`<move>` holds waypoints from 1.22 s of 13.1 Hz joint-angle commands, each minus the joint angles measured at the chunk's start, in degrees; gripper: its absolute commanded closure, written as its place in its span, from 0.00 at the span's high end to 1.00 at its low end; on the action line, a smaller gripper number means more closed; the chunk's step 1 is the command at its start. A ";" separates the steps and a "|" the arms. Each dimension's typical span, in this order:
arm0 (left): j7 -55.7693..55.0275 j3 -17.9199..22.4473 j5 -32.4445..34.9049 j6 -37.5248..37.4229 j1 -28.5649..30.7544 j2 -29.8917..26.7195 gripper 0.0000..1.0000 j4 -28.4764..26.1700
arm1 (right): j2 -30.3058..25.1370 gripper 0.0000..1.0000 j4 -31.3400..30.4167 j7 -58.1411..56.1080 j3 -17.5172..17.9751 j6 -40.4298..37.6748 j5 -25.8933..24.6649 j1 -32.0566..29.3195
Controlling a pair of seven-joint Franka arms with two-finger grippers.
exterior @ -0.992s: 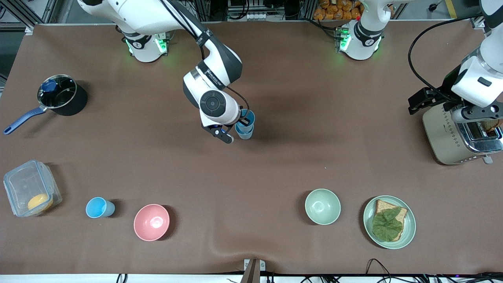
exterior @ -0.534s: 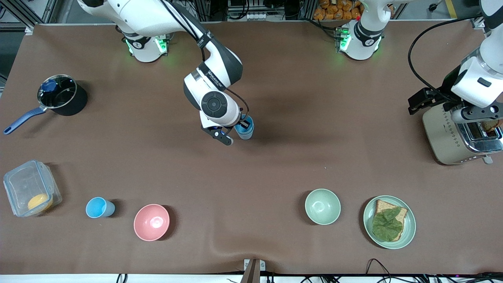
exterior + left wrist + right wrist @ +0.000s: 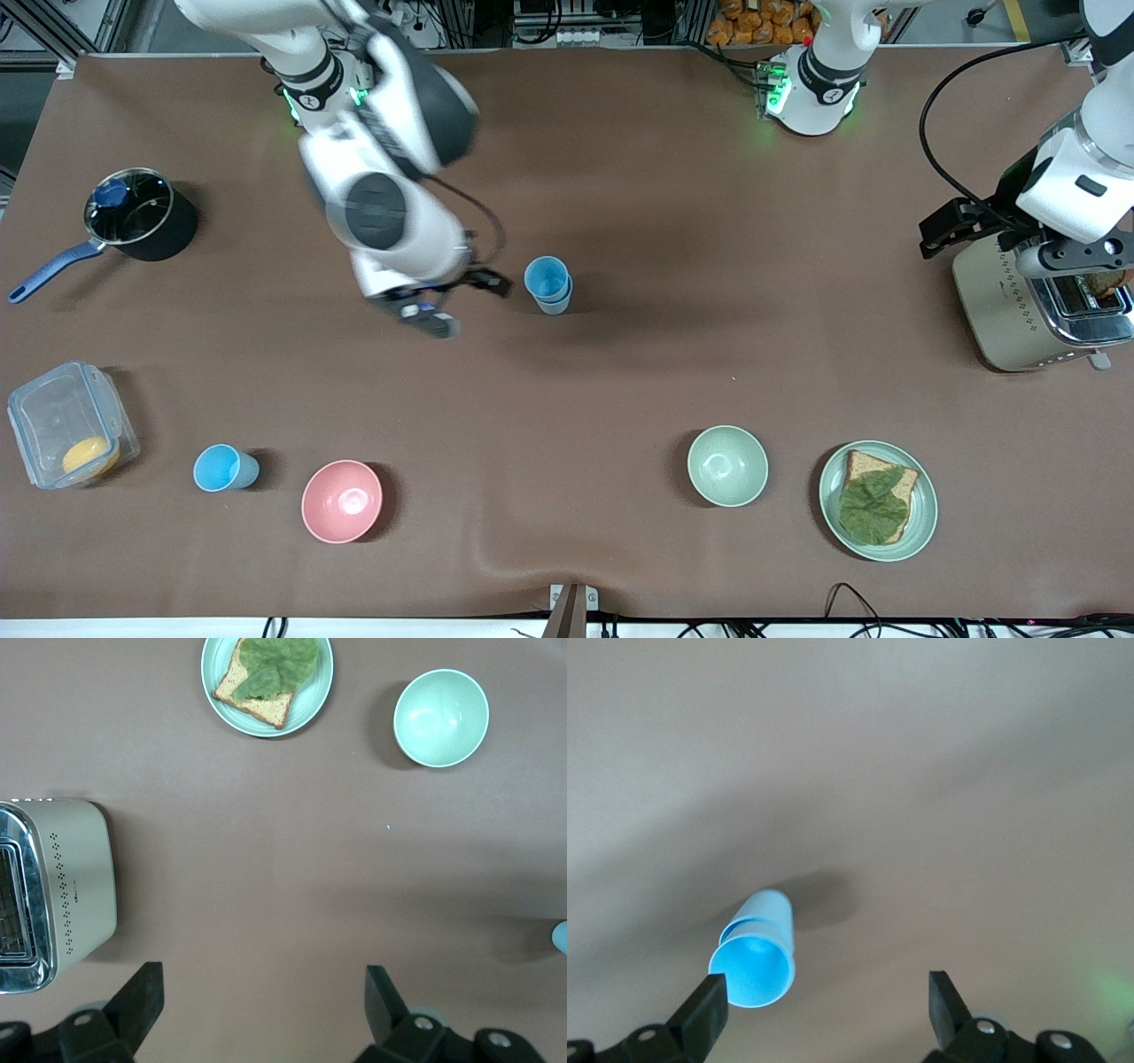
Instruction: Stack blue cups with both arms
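Two blue cups stand nested as one stack near the middle of the table, the sky-blue one inside the duller one. They also show in the right wrist view. My right gripper is open and empty, in the air beside the stack toward the right arm's end; in its wrist view the stack sits by one fingertip. A third sky-blue cup stands alone, nearer the front camera, beside the pink bowl. My left gripper waits open and empty beside the toaster, as its wrist view shows.
A pot and a clear box are at the right arm's end. A pale green bowl and a plate with bread and lettuce are nearer the front camera, toward the left arm's end.
My right gripper let go of the upper cup, which now sits nested in the lower one, and moved away toward the right arm's end. The left arm has not moved.
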 commanded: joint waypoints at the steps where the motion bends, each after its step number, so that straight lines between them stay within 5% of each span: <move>1: 0.06 0.23 -1.28 -0.57 0.32 -1.05 1.00 -0.31 | -5.22 1.00 -1.48 -11.73 0.97 -2.01 -1.03 -8.72; 6: -4.24 -0.21 -1.37 -0.75 0.32 -1.40 1.00 -0.22 | -14.80 1.00 -4.64 -32.38 0.88 -5.53 -5.59 -20.43; 9: -1.88 -0.21 -0.58 -1.28 0.24 -1.40 1.00 -0.14 | -18.41 1.00 -4.65 -41.88 -0.17 -8.51 -11.04 -20.62; 16: -1.87 -0.03 -0.49 -4.00 0.06 -0.78 1.00 3.82 | -22.28 1.00 -3.86 -54.22 -5.09 -11.95 -12.29 -21.58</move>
